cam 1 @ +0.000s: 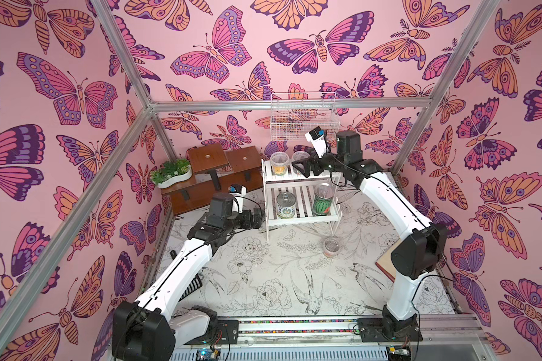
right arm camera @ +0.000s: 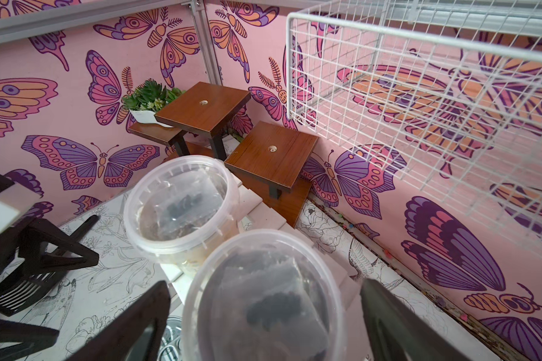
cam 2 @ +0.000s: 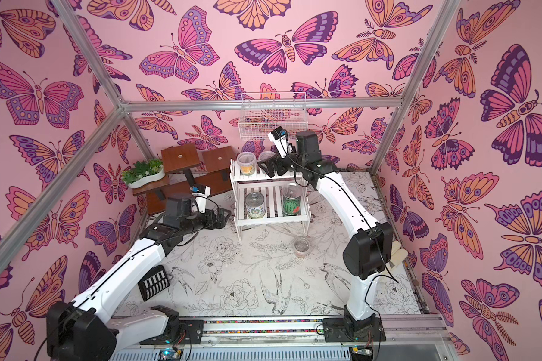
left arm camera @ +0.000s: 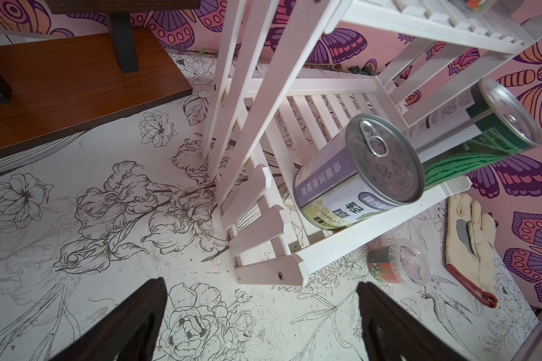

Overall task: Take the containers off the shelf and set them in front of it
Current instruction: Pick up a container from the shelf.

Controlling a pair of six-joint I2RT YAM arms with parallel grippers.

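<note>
Straddling the dark cup (right arm camera: 263, 300) on the top tier of the shelf (cam 1: 301, 220) with the right tool (cam 1: 302, 168), fingers standing apart on either side of the lid and not yet pressing on it. Holding the left tool (cam 1: 256, 216) low beside the lower tier, spread wide and gripping nothing. Noting the yellow-orange cup (cam 1: 278, 162) just beside the dark one on the same tier, the white-labelled can (cam 1: 286, 204) and the watermelon can (cam 1: 323, 200) upright on the lower tier, and the red-orange cup (cam 1: 331, 247) already sitting on the counter (cam 1: 263, 275) in front of the shelf. Judging the pinch as the risky part: thin clear wall probably flexing, so possibly squirting out of a shallow or off-centre bite and dropping onto the slats. Watching the finger nearest the yellow-orange cup, still clear of it while closing. Expecting trouble too from pushing sideways on a rack with such thin legs and toppling both cans, or from lifting too high into the wire basket (cam 1: 304, 118) hanging on the wall above.
</note>
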